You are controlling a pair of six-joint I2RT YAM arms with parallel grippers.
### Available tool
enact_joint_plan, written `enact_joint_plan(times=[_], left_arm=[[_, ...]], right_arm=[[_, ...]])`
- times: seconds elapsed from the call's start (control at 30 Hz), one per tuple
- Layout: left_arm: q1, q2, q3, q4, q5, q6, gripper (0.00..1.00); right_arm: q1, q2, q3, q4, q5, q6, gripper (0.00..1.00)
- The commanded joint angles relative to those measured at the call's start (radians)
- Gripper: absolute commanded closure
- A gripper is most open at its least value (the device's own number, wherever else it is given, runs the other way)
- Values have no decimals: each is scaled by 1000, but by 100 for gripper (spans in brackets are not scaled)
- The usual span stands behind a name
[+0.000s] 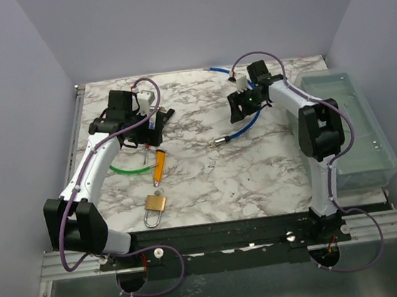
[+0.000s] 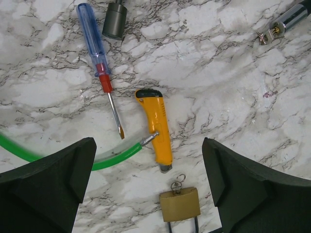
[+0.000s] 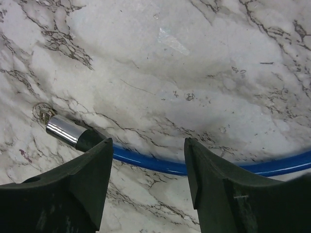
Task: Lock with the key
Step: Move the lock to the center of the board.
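A brass padlock (image 1: 155, 207) lies on the marble table near the front, its shackle toward the arms. In the left wrist view the padlock (image 2: 180, 204) has a small key with a ring (image 2: 177, 183) in its keyhole. My left gripper (image 1: 154, 120) is open and empty, hovering above the table beyond the padlock; its fingers (image 2: 53, 184) frame the padlock in the wrist view. My right gripper (image 1: 240, 106) is open and empty at the back, above a blue cable (image 3: 160, 164).
A yellow utility knife (image 2: 156, 127), a blue-handled screwdriver (image 2: 99, 58), a green cable (image 2: 58, 158) and a grey cylinder (image 2: 115, 20) lie near the padlock. A clear plastic bin (image 1: 350, 127) stands at the right edge. The blue cable's metal lock barrel lies mid-table.
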Motion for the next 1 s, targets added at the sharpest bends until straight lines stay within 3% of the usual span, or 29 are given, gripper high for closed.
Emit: enact_joint_plan(times=[0.0,0.27,0.4,0.67,0.8,0.97], left_arm=[[-6,-16,6,19,0,-4,1],[-7,-37,-14,24,-8,-1,1],[-7,-51,-21,23,-10,5,1],[-7,-67,-53,23,26,-1,1],[-9,-66,-62,24,51,-15,1],[-9,-64,-43,26,44,-35,1]], right_arm=[[21,38,-3,-13,-40,19,35],[101,29,-130,-30,6,-37,37],[110,4,-211,-77,-3,-89,45],[110,-227,-484,-133,-4,-209,47],[110,-354,-513,-78,95,-118,42],[107,-431,-528,25,262,159,31]])
